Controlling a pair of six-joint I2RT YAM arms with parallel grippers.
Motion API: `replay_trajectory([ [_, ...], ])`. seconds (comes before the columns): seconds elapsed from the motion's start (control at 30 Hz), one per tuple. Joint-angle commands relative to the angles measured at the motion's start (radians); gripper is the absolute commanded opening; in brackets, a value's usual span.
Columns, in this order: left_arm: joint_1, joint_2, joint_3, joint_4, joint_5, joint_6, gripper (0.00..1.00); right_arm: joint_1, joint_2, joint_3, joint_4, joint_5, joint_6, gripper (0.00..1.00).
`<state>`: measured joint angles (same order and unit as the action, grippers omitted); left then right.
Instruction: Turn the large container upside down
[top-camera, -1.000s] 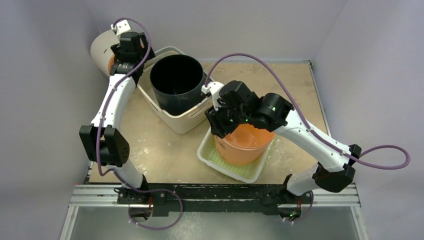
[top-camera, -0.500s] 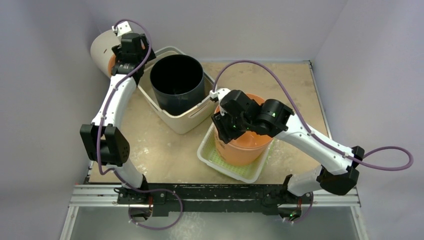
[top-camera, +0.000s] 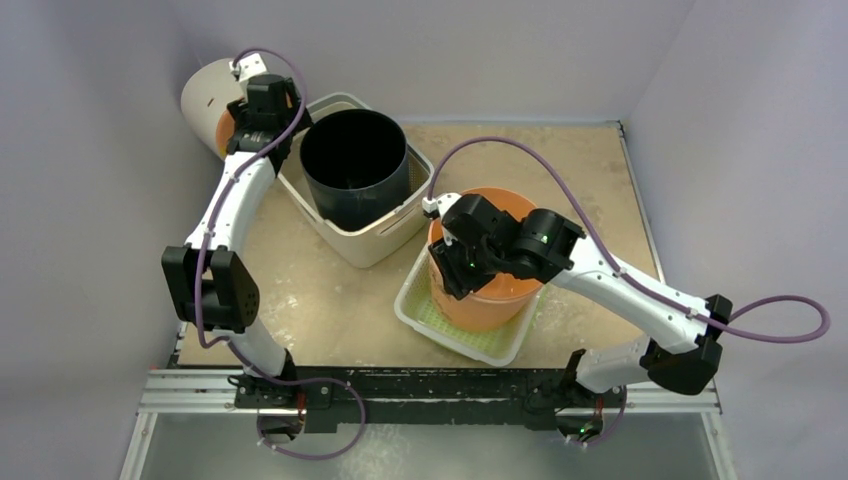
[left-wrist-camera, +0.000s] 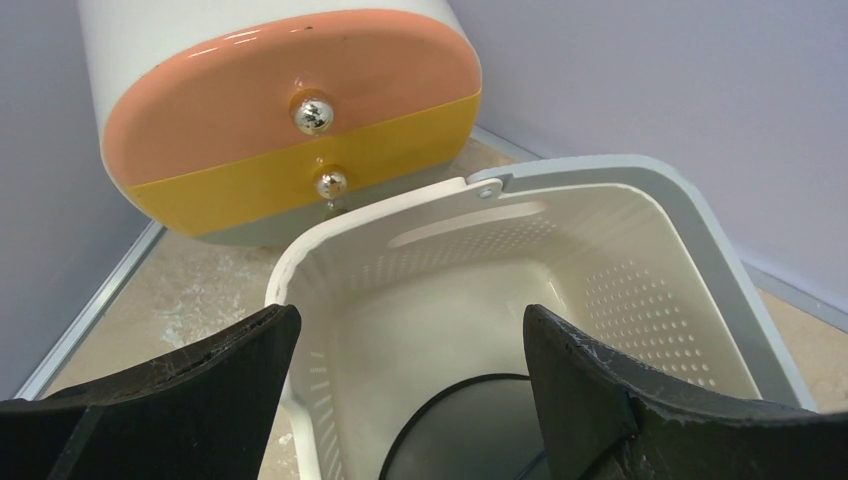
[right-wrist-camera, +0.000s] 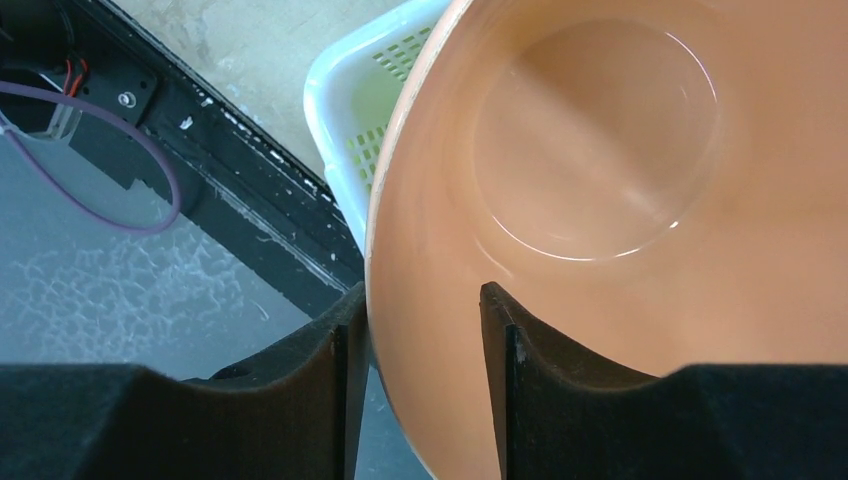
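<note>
The large container (top-camera: 366, 244), a cream-beige rectangular basket, stands upright at the back middle of the table with a black round bucket (top-camera: 352, 160) inside it. My left gripper (top-camera: 260, 108) hovers open over the basket's far-left corner. In the left wrist view its jaws (left-wrist-camera: 410, 315) stand wide apart above the basket's rim (left-wrist-camera: 700, 240), holding nothing, and the black bucket (left-wrist-camera: 480, 430) shows below. My right gripper (top-camera: 452, 270) is away from the basket. It straddles the rim of an orange bucket (right-wrist-camera: 600, 150), one finger outside and one inside, with the gap (right-wrist-camera: 424, 292) wider than the wall.
The orange bucket (top-camera: 500, 295) sits in a white tray with a green lining (top-camera: 470, 340) at the front right, close to the basket's near corner. A white bin with an orange and yellow lid (top-camera: 205, 95) lies on its side at the back left corner.
My right gripper has moved slightly toward the near right, from beside the basket's corner to the orange bucket's near-left rim. The left arm has come down slightly.
</note>
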<state>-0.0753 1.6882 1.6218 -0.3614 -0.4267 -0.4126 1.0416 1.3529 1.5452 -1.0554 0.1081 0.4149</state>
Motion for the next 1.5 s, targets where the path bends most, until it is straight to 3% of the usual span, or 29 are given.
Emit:
replay_trajectory([
  [0.0,-0.003,-0.055,-0.006,0.032,-0.021,-0.017,0.84,0.000,-0.013,-0.023,-0.019,0.000,-0.014,0.46],
  [0.17,-0.003,-0.055,-0.006,0.038,-0.033,-0.014,0.84,0.000,-0.007,-0.081,-0.002,0.011,-0.037,0.43],
  [0.3,-0.004,-0.055,0.007,0.036,-0.048,-0.005,0.84,0.000,0.014,-0.066,-0.015,0.059,-0.035,0.22],
  [0.4,-0.003,-0.056,0.014,0.037,-0.053,-0.003,0.84,-0.001,0.027,-0.006,-0.038,0.094,-0.030,0.00],
  [0.63,-0.003,-0.062,0.014,0.048,-0.054,-0.011,0.84,-0.042,0.116,0.271,-0.071,0.192,-0.082,0.00],
  [0.87,-0.003,-0.075,0.018,0.061,-0.046,-0.012,0.84,-0.320,0.199,0.625,-0.044,0.099,-0.189,0.00],
  [1.07,-0.003,-0.092,0.013,0.060,-0.045,-0.004,0.84,-0.463,0.287,0.825,0.085,0.054,-0.218,0.00],
  [1.2,-0.003,-0.103,-0.002,0.068,-0.051,0.000,0.84,-0.570,0.274,0.730,0.378,-0.027,-0.197,0.00],
  [1.47,-0.003,-0.133,-0.039,0.073,-0.050,0.001,0.84,-0.795,0.298,0.503,0.846,-0.380,-0.036,0.00],
])
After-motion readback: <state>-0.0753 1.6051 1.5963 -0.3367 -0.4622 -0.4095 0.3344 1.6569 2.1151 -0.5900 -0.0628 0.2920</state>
